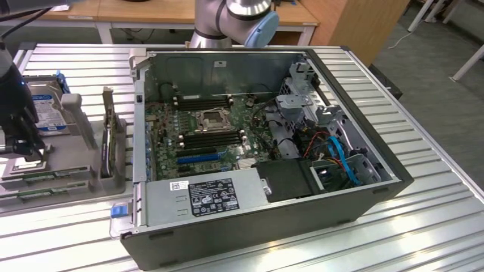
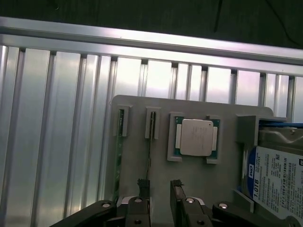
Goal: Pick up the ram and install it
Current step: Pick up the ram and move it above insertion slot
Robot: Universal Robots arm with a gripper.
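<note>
Tray: flat grey plastic parts tray (image 2: 142,106) with raised holders, lying on the ribbed aluminium tabletop (image 1: 423,215).
Ram: long, thin green circuit-board stick (image 2: 149,142), standing on edge in a narrow holder of the tray, just beside the square silver processor chip (image 2: 196,137), which sits in its own tray pocket.
Second stick: another thin green board (image 2: 117,165), parallel in the tray's next holder, on the far side of the ram from the chip.
Jaws: apart and gripping nothing, hanging above the tray; one black fingertip (image 2: 143,185) is close to one end of the ram.
Hard drive: silver drive with a blue-and-white label (image 2: 277,177), at the tray's end beyond the chip.
Case: open dark grey computer case (image 1: 250,226) with its motherboard exposed, next to the tray on the exterior view's right.
</note>
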